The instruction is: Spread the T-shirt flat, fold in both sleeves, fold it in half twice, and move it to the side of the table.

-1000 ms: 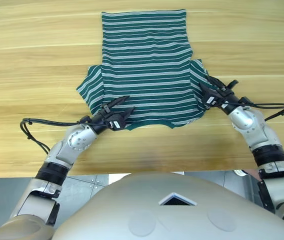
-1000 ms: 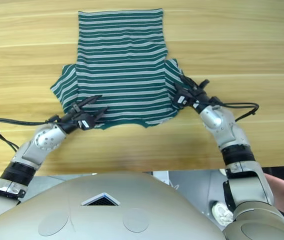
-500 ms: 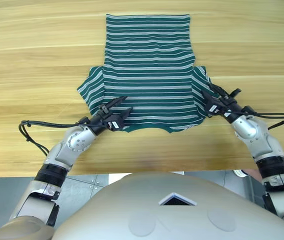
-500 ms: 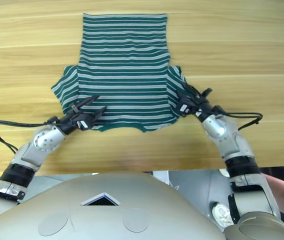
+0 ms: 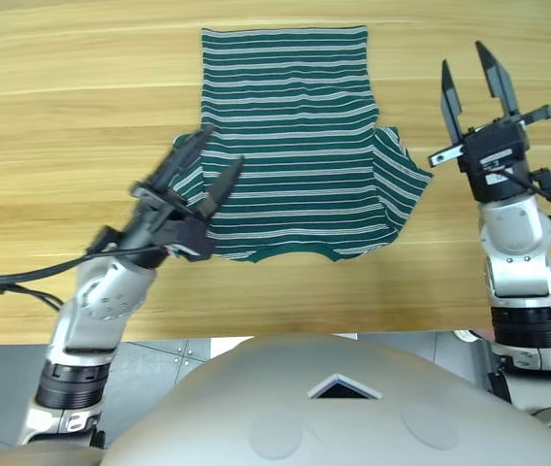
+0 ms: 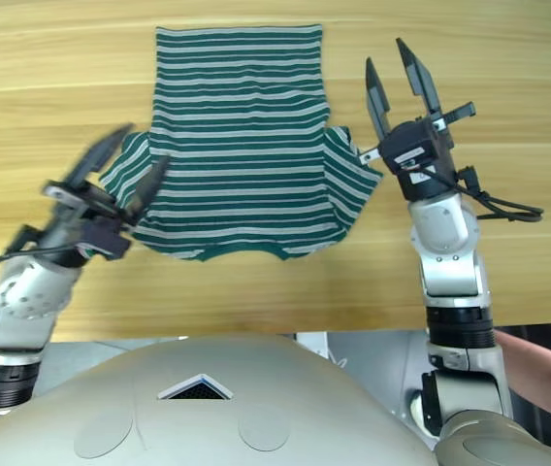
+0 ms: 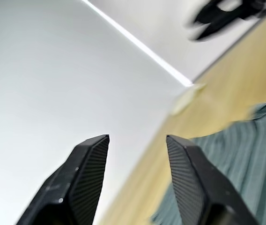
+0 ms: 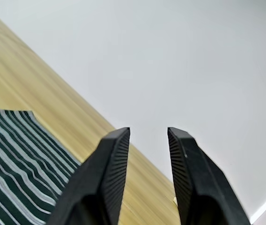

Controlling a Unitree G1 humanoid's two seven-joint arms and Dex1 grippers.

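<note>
- Grippers first: a second ago both sat low at the near corners of the T-shirt [image 5: 290, 136]. Now both are raised off it.
- Your left gripper [image 5: 223, 146] hangs above the shirt's left shoulder with its jaws wide apart and nothing between them.
- Your right gripper [image 5: 463, 56] stands upright just beyond the right sleeve [image 5: 404, 175]. Its fingers point away from you, well spread, and it is empty too.
- Cloth position has shifted only a little. The near edge has settled slightly closer to you and lies straighter than it did.
- You can read this as the spreading step being about finished, since the grip has been let go and the arms are free. Folding in the sleeves looks like the next job, and neither sleeve is folded yet.
- The T-shirt is dark green with thin pale stripes and lies flat on the wooden table [image 5: 62, 97], roughly centred between your arms.
- Its straight hem [image 5: 285, 31] is at the far side and the scooped neckline [image 5: 290, 254] faces you.
- The body looks smooth, with only faint ripples in the half toward the hem.
- The right sleeve fans outward on the wood. The left sleeve [image 6: 128, 173] also sticks out, though your left gripper covers part of it.
- The sleeves seem limp and light, so expect them to drag the shoulder seam if you lift them quickly.
</note>
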